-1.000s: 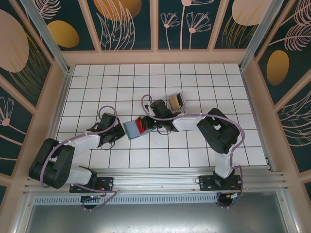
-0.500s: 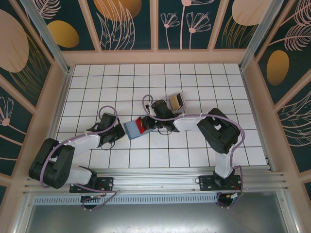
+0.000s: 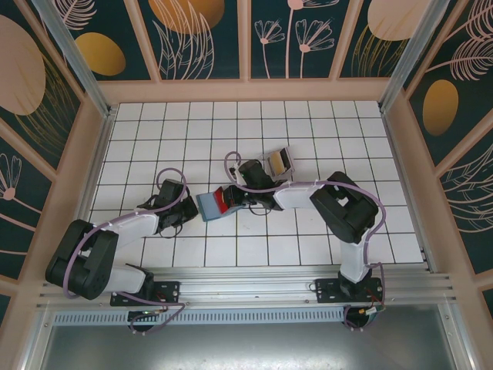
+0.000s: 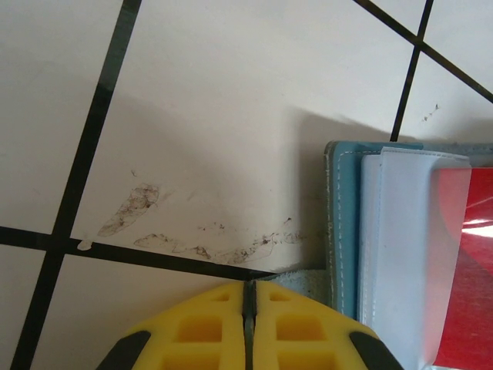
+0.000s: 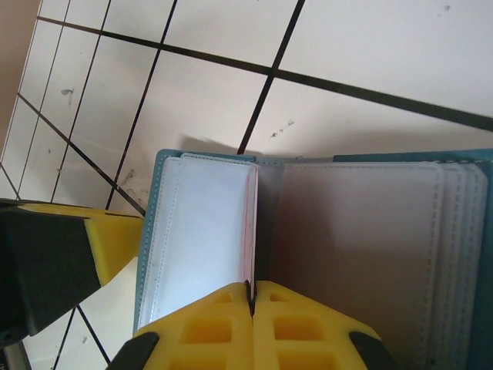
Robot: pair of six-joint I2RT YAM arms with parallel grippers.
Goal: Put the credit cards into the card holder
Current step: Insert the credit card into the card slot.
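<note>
Slippage is looming: right end effector (image 5: 252,288), clamped on red card (image 4: 454,308), is pushing into card holder (image 5: 200,231) just ahead; closed left end effector (image 4: 248,285) is barely pinning its edge.

In the top view, the right arm (image 3: 339,204) is found shifted slightly toward the left of the frame at its elbow. The right gripper (image 3: 233,199) is carried with it, a little further over the card holder (image 3: 206,206). The red card (image 3: 223,200) pinched in it appears to be nudged marginally leftward, though the shift is too small to be sure.
</note>
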